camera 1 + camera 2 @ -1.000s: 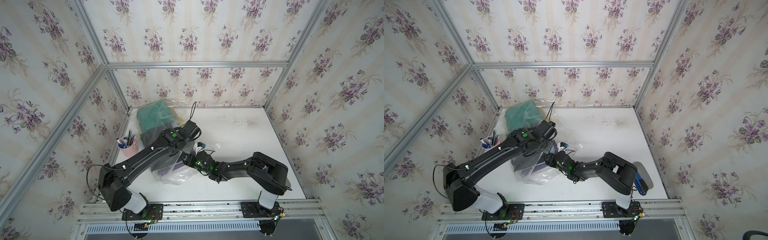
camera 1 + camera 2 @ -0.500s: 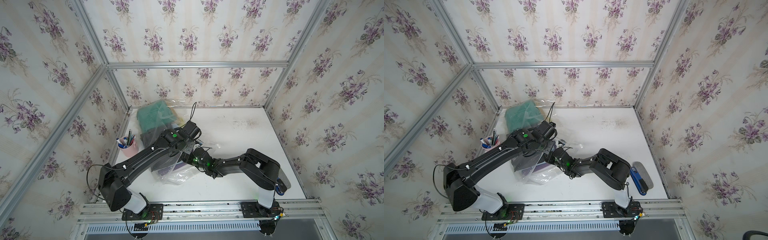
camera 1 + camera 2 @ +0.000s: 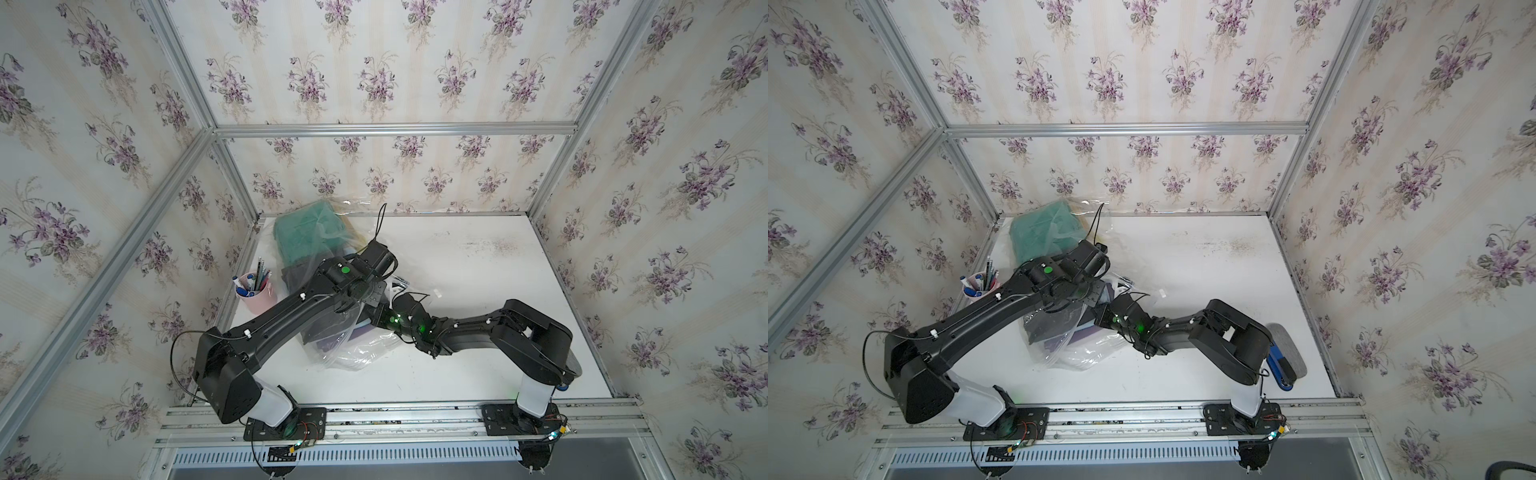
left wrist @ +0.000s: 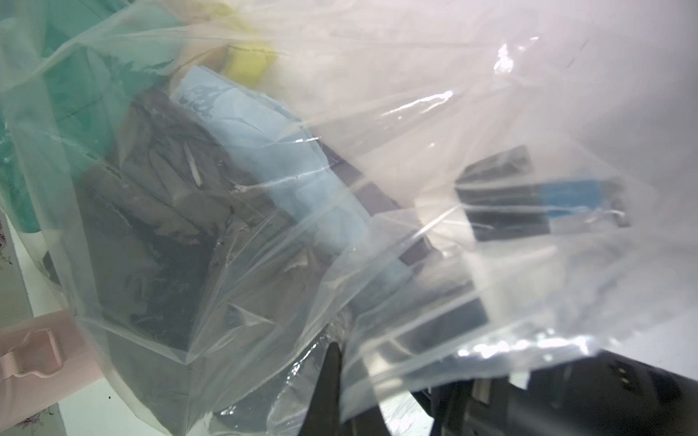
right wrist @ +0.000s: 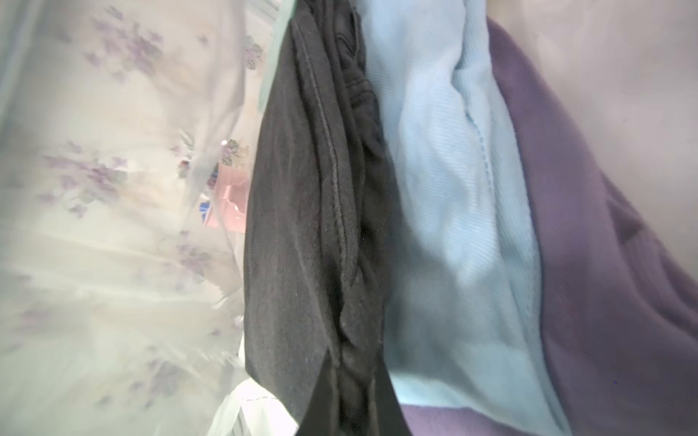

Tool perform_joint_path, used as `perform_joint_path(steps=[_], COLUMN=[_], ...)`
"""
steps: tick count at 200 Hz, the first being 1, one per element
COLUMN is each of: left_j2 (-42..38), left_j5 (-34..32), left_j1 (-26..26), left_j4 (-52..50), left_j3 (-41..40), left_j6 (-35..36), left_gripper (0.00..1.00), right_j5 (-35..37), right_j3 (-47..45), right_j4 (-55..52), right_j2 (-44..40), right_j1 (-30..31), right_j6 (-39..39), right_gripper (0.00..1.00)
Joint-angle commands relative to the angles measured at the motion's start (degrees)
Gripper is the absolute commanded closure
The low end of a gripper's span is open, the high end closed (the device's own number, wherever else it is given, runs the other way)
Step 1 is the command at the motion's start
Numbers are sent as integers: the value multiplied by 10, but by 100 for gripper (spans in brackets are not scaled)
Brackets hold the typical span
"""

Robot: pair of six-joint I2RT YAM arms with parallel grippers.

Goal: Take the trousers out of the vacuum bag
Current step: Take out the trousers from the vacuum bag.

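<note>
Vacuum bag [image 3: 353, 357]: crinkly clear film along the left edge of the bench [image 3: 478, 257], folded trousers [image 3: 303, 237] inside.

Both top views: both grippers hidden under wrists and film.

Left wrist view: left gripper [image 4: 345, 381] pinched closed on a fold of bag film; garments hazy behind plastic.

Right wrist view: right gripper [image 5: 349, 409], cut off at the frame edge, clamped on the dark grey trousers [image 5: 302, 226], seam visible. Ribbed light blue pair [image 5: 445, 226] and soft purple pair [image 5: 604, 264] lie alongside.

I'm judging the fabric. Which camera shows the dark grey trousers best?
The right wrist view: the dark grey trousers fill its centre, seams sharp. The left wrist view shows them hazy through the bag. In both top views the left arm hides most of them.
</note>
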Motion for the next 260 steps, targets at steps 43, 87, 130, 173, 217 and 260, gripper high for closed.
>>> perform_joint_path(steps=[43,87,130,173,217,260], left_j2=[-10,-15,-29,-15,-18,-18], left_j5=[-2,10,38,42,62,65], left_j1=[4,5,5,4,4,3], left_j4=[6,4,31,40,61,63], left_j3=[-2,-3,-17,-20,-30,-37], left_j6=[2,1,1,4,1,2], left_gripper=[100,100,100,100,100,100], right_j5=[43,35,26,26,12,-24], right_j3=[-71,-126,-157,-179,-212,-246], right_j4=[-76,-117,-179,-233,-250,-198], right_j2=[-137,-217,-276,-349,-383,-376], right_j1=[-16,-26,-26,-26,-26,-26], right_j6=[-50,-61,-67,-75,-69,-72], right_gripper=[100,100,100,100,100,93])
